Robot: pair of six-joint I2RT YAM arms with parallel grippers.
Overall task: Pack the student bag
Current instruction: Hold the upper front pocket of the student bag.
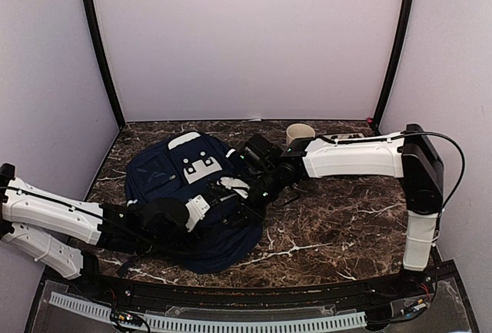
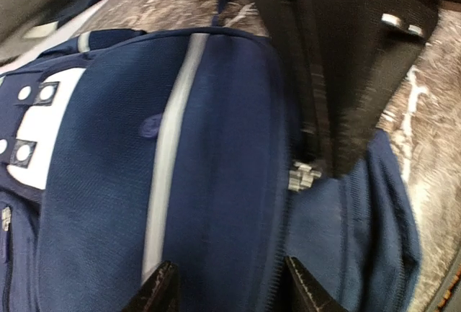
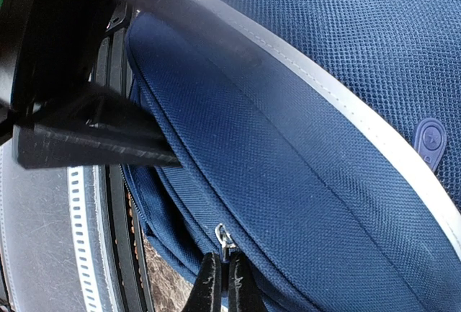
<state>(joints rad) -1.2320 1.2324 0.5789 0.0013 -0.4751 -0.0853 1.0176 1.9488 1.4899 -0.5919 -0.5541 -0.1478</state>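
Observation:
The student bag [image 1: 173, 187] lies flat on the marble table, navy with a grey stripe [image 2: 169, 153] and light patches. My right gripper [image 3: 222, 277] is shut on the bag's silver zip pull [image 3: 225, 237] at the bag's right side. In the left wrist view that pull [image 2: 304, 176] shows just under the right gripper's dark, blurred fingers [image 2: 338, 81]. My left gripper [image 2: 230, 294] is open right over the bag's fabric, one fingertip near the stripe and the other at the zip line. From above, the two grippers meet at the bag's right edge [image 1: 231, 198].
A beige cup [image 1: 300, 133] stands at the back, beside the right arm. A small object [image 1: 352, 136] lies behind that arm. Black posts and pale walls enclose the table. A ribbed rail [image 1: 207, 321] runs along the near edge.

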